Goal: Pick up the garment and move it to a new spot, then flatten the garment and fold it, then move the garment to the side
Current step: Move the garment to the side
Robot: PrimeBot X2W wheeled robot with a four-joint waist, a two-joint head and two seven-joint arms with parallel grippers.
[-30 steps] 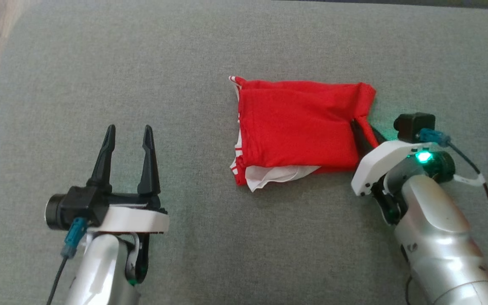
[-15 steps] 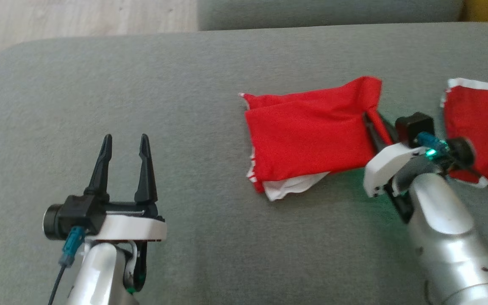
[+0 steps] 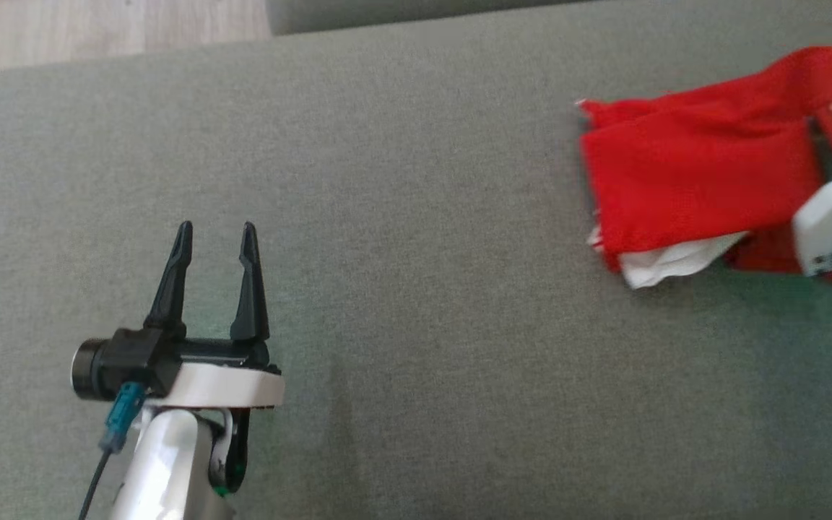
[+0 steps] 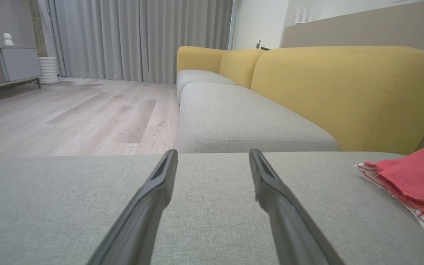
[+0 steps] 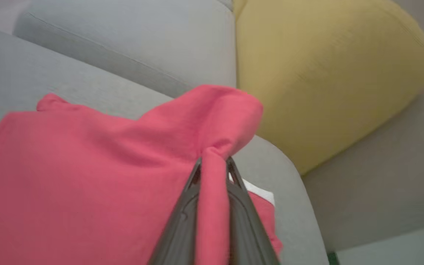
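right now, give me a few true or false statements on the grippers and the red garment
1. The right gripper is shut on a fold of the red garment. True.
2. The left gripper also holds the cloth. False: it is open and empty, apart from it.
3. The garment is on the wooden floor. False: it is on the grey cushion.
4. White fabric shows at the garment's lower edge in the head view. True.

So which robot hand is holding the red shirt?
The right gripper: its jaws are pinched shut on a fold of the red garment. The left gripper hangs open over the grey cushion, well apart from it.
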